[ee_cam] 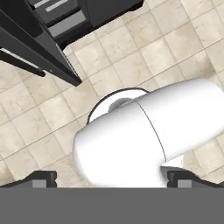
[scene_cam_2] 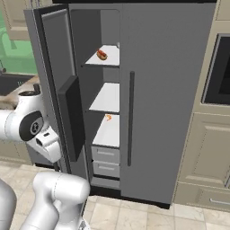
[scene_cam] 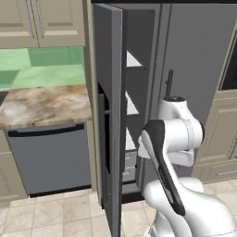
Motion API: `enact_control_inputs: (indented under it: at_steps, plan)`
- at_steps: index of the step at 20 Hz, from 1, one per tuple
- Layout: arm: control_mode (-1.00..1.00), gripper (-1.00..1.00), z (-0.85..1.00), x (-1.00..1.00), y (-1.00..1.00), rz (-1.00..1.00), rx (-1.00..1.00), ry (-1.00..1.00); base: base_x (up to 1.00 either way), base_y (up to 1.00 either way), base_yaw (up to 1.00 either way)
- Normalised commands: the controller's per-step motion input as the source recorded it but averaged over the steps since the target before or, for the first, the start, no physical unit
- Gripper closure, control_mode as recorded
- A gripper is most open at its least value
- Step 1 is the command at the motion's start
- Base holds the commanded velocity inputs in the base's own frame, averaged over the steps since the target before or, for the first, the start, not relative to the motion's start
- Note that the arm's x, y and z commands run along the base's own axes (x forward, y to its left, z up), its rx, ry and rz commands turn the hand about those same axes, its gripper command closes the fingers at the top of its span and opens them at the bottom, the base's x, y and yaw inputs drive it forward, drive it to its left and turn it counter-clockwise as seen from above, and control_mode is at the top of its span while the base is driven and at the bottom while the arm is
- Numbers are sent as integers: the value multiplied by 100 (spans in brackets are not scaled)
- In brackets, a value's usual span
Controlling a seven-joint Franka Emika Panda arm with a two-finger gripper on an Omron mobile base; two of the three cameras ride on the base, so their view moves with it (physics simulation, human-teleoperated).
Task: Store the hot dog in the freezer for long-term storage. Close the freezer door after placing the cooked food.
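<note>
The hot dog (scene_cam_2: 102, 55), a small reddish sausage in a tan bun, lies on the top white shelf of the freezer (scene_cam_2: 105, 99). The freezer door (scene_cam_2: 57, 85) stands wide open to the left, its black panel (scene_cam_2: 74, 119) jutting out; from the left base it shows edge-on (scene_cam: 110, 115). My gripper (ee_cam: 111, 177) points down at the tiled floor beside the door's bottom edge (ee_cam: 41, 50), far below the hot dog. Its fingertips (ee_cam: 43, 176) are spread wide, open, with nothing held between them.
A small orange item (scene_cam_2: 108, 117) sits on the third shelf, above two grey drawers (scene_cam_2: 106, 161). The plain fridge door (scene_cam_2: 166, 90) is shut, with a bar handle (scene_cam_2: 130, 119). A marble counter (scene_cam: 41, 104) and dishwasher (scene_cam: 51, 157) lie left; an oven (scene_cam_2: 220, 67) is right.
</note>
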Motion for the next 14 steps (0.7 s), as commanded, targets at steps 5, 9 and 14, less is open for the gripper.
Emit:
enact_control_inputs:
  at_steps: [5, 9, 14]
  plan:
    - [-100, -100, 13, 36, 100, -28, -23, -30, 0, 0, 0]
    - [-100, -100, 3, 63, 99, -9, -34, -31, 0, 0, 0]
    - [-100, -100, 0, 51, 43, -1, -33, -25, 0, 0, 0]
